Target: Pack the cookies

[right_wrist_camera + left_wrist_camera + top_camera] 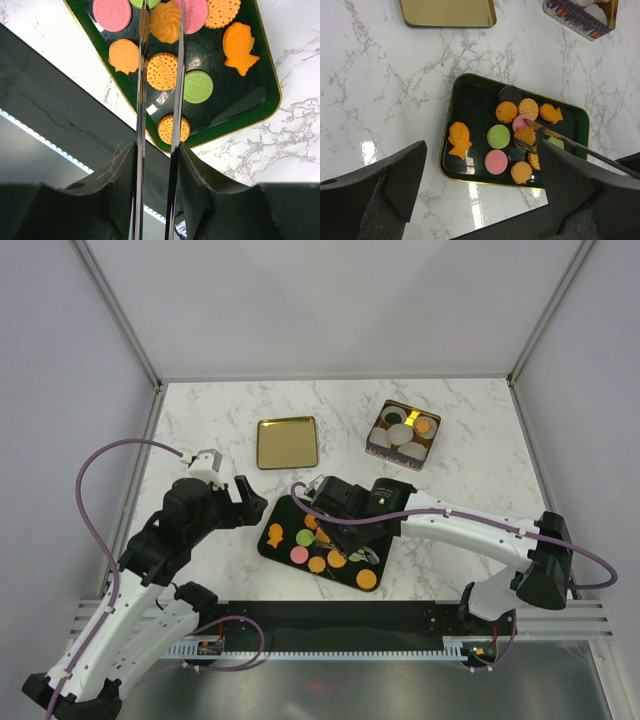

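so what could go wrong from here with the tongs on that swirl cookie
The tongs flank the orange swirl cookie, and a pink cookie sits tight beside it, so closing could nudge or catch both. The thin blades would hold a flat cookie only by its edges, so it might slip on the way to the far tin.

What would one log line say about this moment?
left gripper: open, empty | right gripper: holding tongs | tongs: tips flanking orange swirl cookie on tray
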Controlling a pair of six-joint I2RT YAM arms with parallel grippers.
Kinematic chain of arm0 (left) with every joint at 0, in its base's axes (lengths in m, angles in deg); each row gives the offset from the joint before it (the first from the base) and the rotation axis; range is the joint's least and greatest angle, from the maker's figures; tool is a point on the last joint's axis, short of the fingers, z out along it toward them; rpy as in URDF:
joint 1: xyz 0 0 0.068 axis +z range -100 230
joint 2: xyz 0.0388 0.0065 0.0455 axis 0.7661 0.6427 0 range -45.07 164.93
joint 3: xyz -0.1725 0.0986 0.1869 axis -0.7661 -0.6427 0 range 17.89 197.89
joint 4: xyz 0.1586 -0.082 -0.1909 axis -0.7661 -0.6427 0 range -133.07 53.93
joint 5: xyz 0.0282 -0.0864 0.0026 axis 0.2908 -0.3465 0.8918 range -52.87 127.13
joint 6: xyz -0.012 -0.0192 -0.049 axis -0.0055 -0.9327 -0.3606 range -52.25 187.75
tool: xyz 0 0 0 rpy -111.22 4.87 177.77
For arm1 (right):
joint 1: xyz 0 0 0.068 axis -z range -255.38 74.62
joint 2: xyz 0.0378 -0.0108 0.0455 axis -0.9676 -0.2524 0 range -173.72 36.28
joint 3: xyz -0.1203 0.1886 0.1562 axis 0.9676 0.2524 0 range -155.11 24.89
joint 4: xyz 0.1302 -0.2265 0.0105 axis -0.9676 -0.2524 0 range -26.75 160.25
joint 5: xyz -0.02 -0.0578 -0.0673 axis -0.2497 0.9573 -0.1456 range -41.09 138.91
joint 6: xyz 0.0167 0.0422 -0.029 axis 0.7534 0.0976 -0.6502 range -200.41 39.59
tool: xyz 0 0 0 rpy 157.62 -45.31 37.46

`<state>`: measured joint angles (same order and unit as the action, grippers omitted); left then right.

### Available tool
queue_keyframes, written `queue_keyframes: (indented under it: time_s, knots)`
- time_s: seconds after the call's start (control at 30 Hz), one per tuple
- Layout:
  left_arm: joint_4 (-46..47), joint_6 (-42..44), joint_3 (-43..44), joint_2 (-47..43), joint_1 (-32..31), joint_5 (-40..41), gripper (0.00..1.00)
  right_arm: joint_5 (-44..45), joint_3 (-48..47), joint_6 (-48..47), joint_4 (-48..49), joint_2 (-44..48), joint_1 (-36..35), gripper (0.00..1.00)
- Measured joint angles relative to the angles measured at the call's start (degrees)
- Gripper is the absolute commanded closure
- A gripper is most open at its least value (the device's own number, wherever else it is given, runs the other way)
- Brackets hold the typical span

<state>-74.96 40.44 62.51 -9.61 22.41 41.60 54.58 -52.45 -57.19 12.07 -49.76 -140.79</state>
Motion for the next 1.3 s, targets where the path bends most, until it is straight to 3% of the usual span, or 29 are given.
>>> queue_keyframes:
  time_s: [0.4,0.7,1.07,1.3]
  knots:
    - [0.0,0.0,0.0,-0.4,0.0,0.0,0.01,0.4,0.0,0.7,-0.4,1.2,1.3,0.56]
    - [0.0,0.0,0.0,-0.4,0.0,0.0,0.01,-1.0,-1.9,0.4,-0.1,2.4,9.2,0.55]
    - [0.0,0.0,0.0,-0.2,0.0,-0.1,0.0,-2.3,-9.0,-2.3,3.2,1.5,28.3,0.55]
    - [0.0,0.0,0.0,0.5,0.0,-0.4,0.0,-2.9,-10.8,-2.5,9.4,-4.2,41.8,0.55]
